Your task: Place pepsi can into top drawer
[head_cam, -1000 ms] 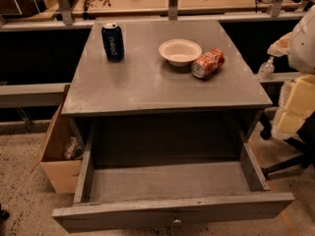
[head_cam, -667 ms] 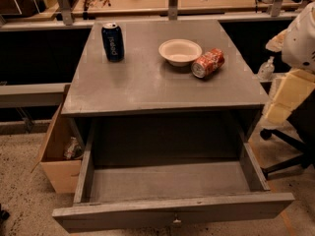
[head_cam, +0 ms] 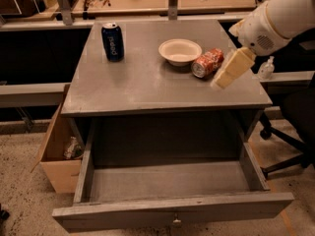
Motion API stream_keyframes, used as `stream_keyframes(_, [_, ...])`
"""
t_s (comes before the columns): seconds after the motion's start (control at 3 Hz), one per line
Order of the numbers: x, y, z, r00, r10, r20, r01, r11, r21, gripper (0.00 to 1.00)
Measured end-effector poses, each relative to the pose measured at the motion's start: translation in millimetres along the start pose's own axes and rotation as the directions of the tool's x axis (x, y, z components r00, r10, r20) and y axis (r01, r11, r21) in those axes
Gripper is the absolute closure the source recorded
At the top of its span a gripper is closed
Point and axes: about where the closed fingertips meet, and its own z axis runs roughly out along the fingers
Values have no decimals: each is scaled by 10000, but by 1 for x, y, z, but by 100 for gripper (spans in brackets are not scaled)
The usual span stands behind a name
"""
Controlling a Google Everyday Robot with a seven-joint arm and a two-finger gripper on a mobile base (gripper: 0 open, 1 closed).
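Note:
The pepsi can (head_cam: 112, 42), dark blue with a silver top, stands upright at the back left of the grey cabinet top (head_cam: 128, 87). The top drawer (head_cam: 172, 211) is pulled fully out below the cabinet top, and its inside shows nothing in it. My gripper (head_cam: 230, 69), a cream wedge on a white arm coming in from the upper right, hangs over the right side of the cabinet top. It is right beside the red-orange can and far from the pepsi can.
A white bowl (head_cam: 180, 51) sits at the back middle of the top. A red-orange can (head_cam: 207, 63) lies on its side next to it. A cardboard box (head_cam: 56, 151) stands on the floor at the left. A chair (head_cam: 295, 112) and a small bottle (head_cam: 266, 68) are at the right.
My arm has swung left and back from beside the cabinet's right edge to over the cabinet top, near the red-orange can. The cans, bowl and drawer have not moved.

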Motion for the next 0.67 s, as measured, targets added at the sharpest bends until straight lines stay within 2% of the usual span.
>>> stream_keyframes(0.33, [-41, -27, 42, 9916, 104, 1291, -67, 9995, -292, 0])
stream_keyframes(0.67, [-85, -50, 84, 9646, 390, 2609, -228, 9976, -649, 0])
